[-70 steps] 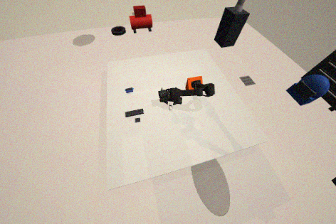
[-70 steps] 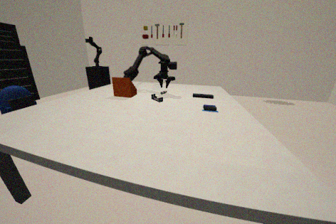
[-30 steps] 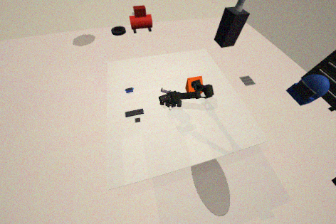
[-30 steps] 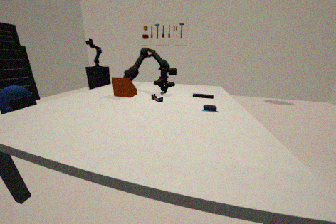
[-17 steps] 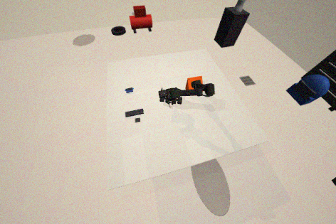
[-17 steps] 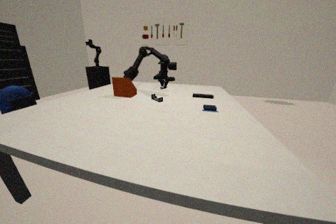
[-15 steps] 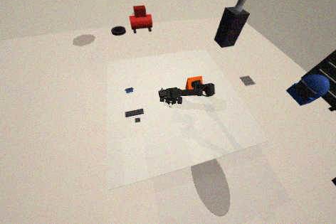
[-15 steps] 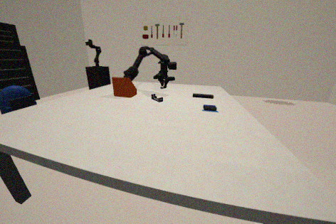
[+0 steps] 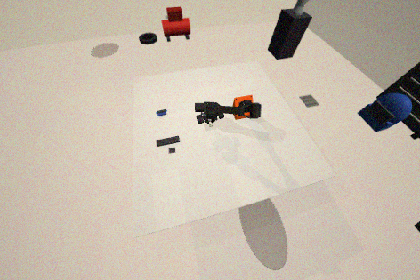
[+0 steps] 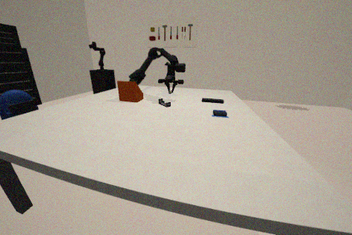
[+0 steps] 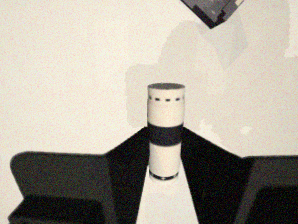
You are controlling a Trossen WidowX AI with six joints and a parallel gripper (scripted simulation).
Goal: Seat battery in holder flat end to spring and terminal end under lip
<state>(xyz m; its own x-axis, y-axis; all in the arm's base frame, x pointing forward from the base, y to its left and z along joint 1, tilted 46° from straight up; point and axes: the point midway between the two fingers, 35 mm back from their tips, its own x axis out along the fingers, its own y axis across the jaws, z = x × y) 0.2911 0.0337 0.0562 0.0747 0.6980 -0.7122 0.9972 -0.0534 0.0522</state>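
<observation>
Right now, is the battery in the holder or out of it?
Out. The fingers clamp the battery above the mat; the holder sits apart.

One battery (image 11: 166, 131), white with one dark band, sits in one tool (image 11: 165, 165). One tabletop (image 10: 179, 146) carries one arm (image 9: 231, 108) on one orange base (image 9: 243, 100), one small holder-like part (image 10: 164, 102), one long black bar (image 10: 212, 100) and one blue block (image 10: 219, 113). Toward 12 o'clock in the top view stand one red machine (image 9: 175, 25) and one black tyre (image 9: 148, 38). One tool board (image 10: 171, 33) hangs on the wall.
</observation>
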